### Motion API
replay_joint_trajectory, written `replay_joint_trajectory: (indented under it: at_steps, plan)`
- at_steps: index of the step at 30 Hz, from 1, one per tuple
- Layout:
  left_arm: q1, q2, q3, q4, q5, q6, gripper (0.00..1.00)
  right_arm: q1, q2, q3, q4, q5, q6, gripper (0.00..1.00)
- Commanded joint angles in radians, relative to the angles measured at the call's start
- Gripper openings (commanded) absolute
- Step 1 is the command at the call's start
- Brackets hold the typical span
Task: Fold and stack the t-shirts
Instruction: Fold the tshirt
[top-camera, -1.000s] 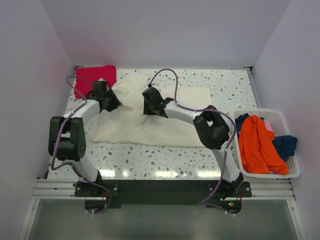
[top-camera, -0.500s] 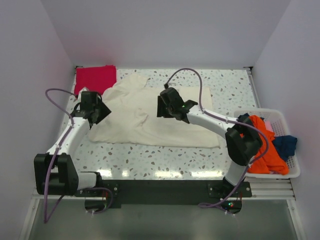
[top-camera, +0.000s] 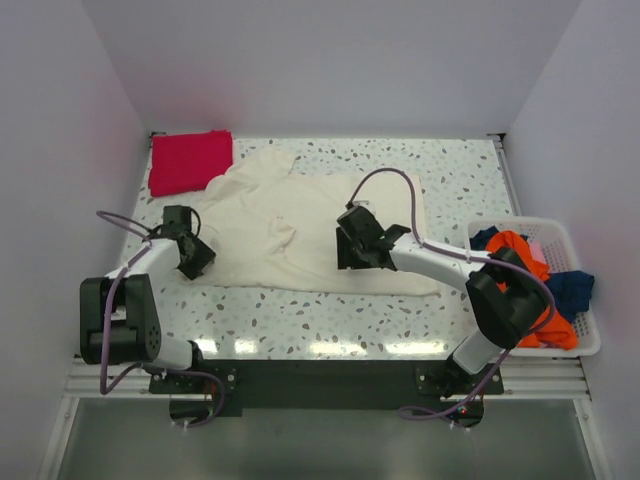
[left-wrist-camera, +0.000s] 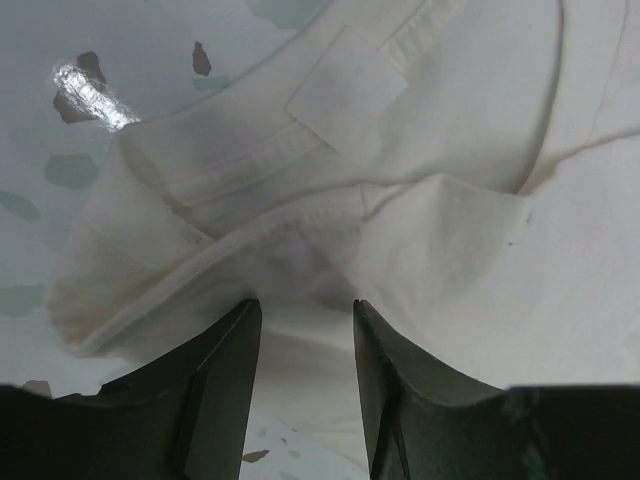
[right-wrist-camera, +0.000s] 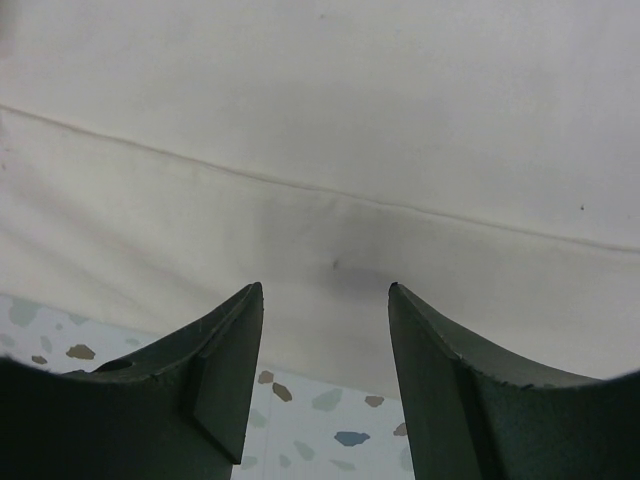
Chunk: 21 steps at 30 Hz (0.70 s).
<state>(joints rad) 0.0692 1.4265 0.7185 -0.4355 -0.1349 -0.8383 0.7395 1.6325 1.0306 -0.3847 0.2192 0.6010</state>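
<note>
The large cream t-shirt (top-camera: 290, 225) lies partly folded across the middle of the table. My left gripper (top-camera: 196, 262) is open at its near-left corner, jaws over the collar and label (left-wrist-camera: 345, 85). My right gripper (top-camera: 345, 258) is open over the shirt's near edge (right-wrist-camera: 330, 250), jaws apart with cloth between and under them. The red t-shirt (top-camera: 190, 160) lies folded at the far left corner. The orange t-shirt (top-camera: 515, 290) and the blue one (top-camera: 572, 288) lie in the basket at right.
A white slatted basket (top-camera: 590, 340) stands at the right edge of the speckled table (top-camera: 300, 320). White walls close in on the left, back and right. Purple cables loop above both arms.
Both arms have drawn back toward the near side of the table. The left gripper went from the shirt's far left to its near-left corner; the right went from the middle to the near edge.
</note>
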Motion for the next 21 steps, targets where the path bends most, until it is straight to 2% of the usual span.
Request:
replay_joint_trajectory:
  at_steps: [1, 8, 14, 21]
  plan:
    - [0.082, 0.038, -0.019, 0.037, -0.022, -0.001, 0.47, 0.001, -0.045, -0.023, -0.011, 0.032, -0.010, 0.57]
    - [0.161, 0.080, -0.031, 0.024, -0.100, 0.044, 0.44, 0.000, -0.027, -0.061, 0.007, 0.029, -0.014, 0.57]
    - [0.224, 0.049, -0.033, 0.006, -0.150, 0.053, 0.44, 0.001, -0.007, -0.096, 0.021, -0.004, -0.009, 0.57]
    - [0.247, 0.032, -0.030, -0.002, -0.124, 0.077, 0.44, 0.001, -0.062, -0.067, 0.061, -0.047, -0.073, 0.56]
